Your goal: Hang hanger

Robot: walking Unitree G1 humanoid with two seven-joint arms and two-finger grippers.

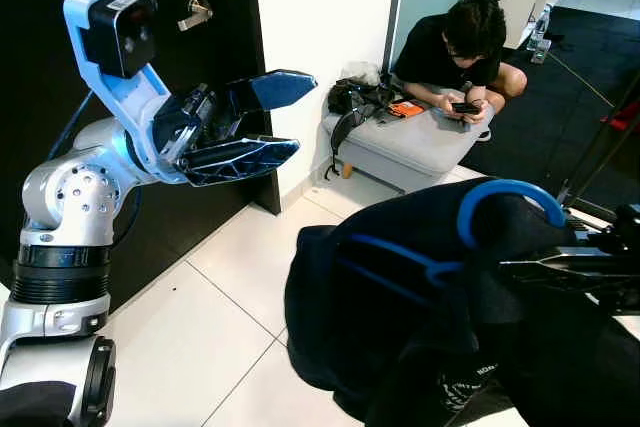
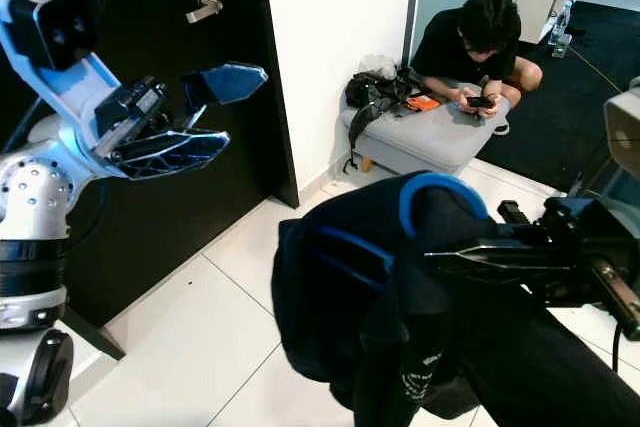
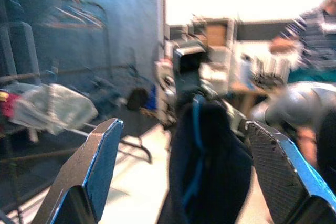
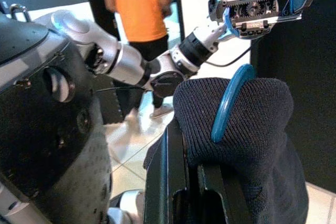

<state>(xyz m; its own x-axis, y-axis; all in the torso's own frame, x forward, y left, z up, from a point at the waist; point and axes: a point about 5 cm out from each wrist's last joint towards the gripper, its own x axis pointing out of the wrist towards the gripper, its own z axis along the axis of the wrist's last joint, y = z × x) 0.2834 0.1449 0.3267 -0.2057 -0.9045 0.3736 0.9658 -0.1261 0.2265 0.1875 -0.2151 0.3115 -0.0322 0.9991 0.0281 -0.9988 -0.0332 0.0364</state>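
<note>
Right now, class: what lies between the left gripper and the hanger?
Nothing: only bare white floor below the gap between the open left gripper and the blue hanger, seen in both eye views.

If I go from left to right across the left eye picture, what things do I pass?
Robot's raised left gripper with open black fingers → silver door handle on the black door → dark garment on a blue plastic hanger → person sitting on a grey cushion.
</note>
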